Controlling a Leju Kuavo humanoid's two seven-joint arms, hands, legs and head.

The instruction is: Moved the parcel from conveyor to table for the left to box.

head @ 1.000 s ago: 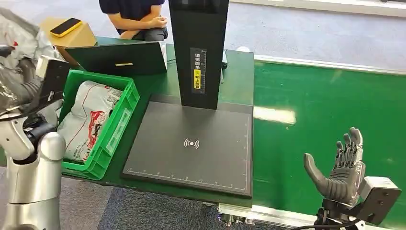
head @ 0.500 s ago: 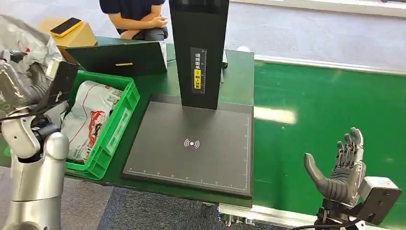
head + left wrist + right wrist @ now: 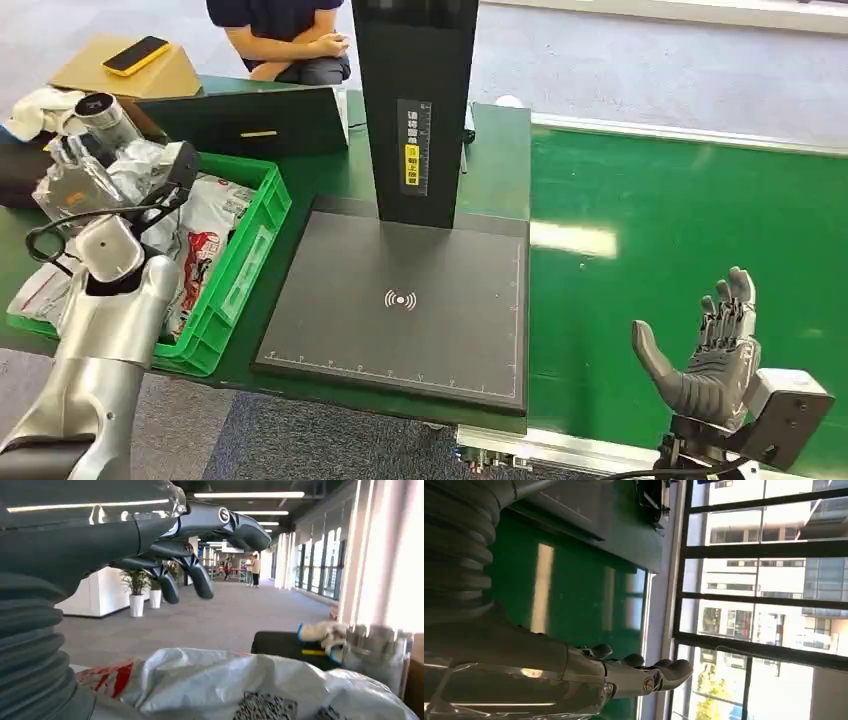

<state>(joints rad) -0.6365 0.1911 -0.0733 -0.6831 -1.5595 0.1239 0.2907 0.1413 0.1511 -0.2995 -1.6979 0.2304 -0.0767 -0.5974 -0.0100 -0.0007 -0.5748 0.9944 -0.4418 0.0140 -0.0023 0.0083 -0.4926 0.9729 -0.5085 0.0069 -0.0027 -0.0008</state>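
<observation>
A: Over the green crate, you see the left arm above a crumpled silver-white parcel; red print shows.

B: Your left wrist view shows the left hand, fingers spread, holding nothing, above the parcel's barcode label. Its long axis is unclear.

A: Your right hand hangs open above the conveyor.

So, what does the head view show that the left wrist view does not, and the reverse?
The head view alone shows the green crate, the black scanner pad with its upright column, the green conveyor belt, the right hand with its fingers apart, and a yellow phone on a cardboard box. The left wrist view alone shows a long hall and potted plants. Both show grey plastic parcels.
</observation>
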